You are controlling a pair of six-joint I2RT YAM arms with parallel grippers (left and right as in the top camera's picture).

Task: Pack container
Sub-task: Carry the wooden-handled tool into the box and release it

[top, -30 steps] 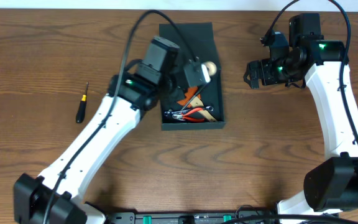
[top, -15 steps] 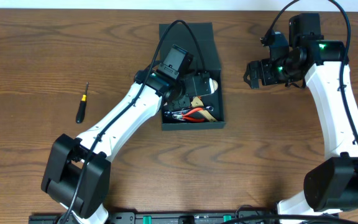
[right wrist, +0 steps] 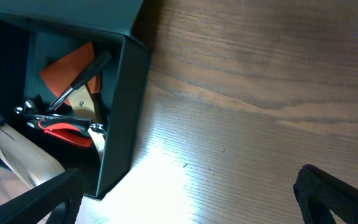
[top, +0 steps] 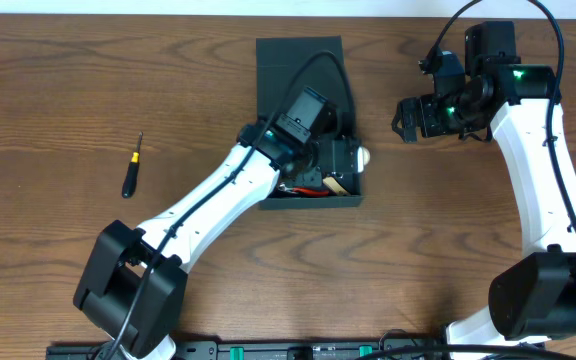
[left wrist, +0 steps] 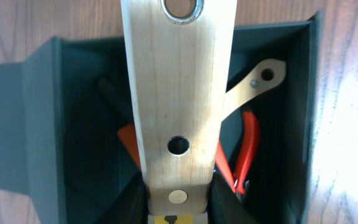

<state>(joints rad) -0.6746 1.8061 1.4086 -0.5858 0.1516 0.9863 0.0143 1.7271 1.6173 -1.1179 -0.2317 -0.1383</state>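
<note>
The dark teal-black box [top: 308, 201] lies open at the table's middle, its flap lid [top: 299, 62] folded back. My left gripper [top: 340, 165] is over the box, shut on a flat wooden tool [left wrist: 179, 93] with holes, whose rounded end [top: 365, 157] sticks out past the box's right wall. In the left wrist view the box [left wrist: 39, 124] holds red-handled pliers [left wrist: 248, 146], an orange-handled tool [left wrist: 128, 138] and a wooden piece [left wrist: 253, 84]. My right gripper [top: 405, 121] is open and empty, right of the box above bare table [right wrist: 241, 124]. The box [right wrist: 126, 112] shows in its view.
A small black-handled screwdriver [top: 132, 168] lies on the table far left of the box. The right arm [top: 543, 150] rises along the right side.
My left gripper has moved right and down over the box with the wooden tool, turning so the tool's rounded end now points past the box's right wall. The right arm has not moved.
</note>
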